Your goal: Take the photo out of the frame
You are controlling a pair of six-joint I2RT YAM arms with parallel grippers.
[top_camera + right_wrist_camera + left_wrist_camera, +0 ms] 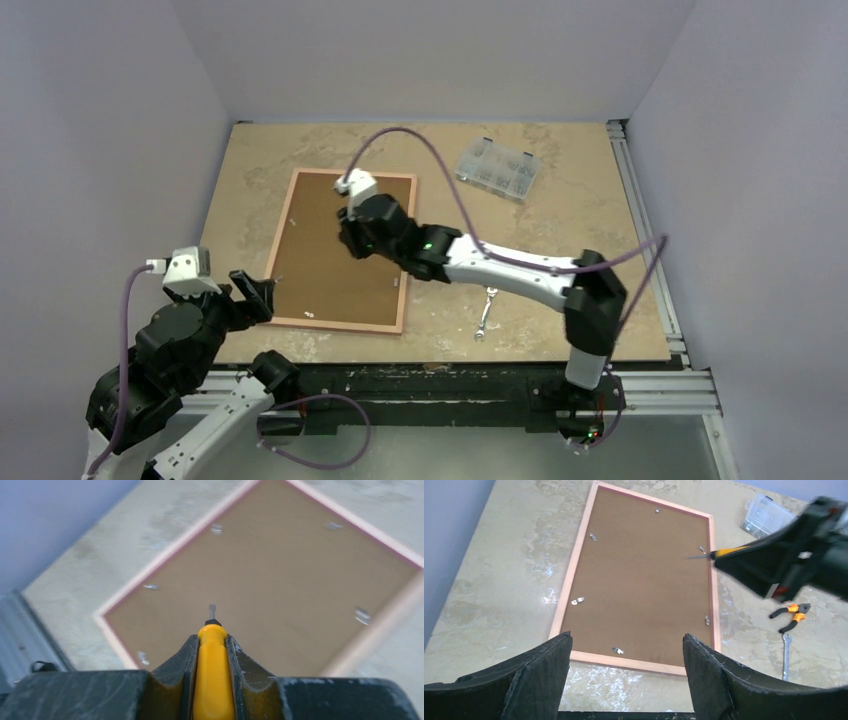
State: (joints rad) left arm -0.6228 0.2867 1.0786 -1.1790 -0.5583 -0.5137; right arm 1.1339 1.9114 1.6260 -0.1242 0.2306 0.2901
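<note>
Six clips (578, 600) pinning board (644, 585), screwdriver (213, 675) above, wrench (486, 312) beside

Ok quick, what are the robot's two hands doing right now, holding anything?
Left gripper: open, holding nothing.
Right gripper: closed on a yellow-handled screwdriver.

Likely lab: walled bench (560, 200), wrench (485, 315), parts box (499, 168)

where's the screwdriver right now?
The screwdriver is in the right gripper, clamped by its yellow handle. In the left wrist view its tip sits over the backing board, by the pink frame's right edge.
</note>
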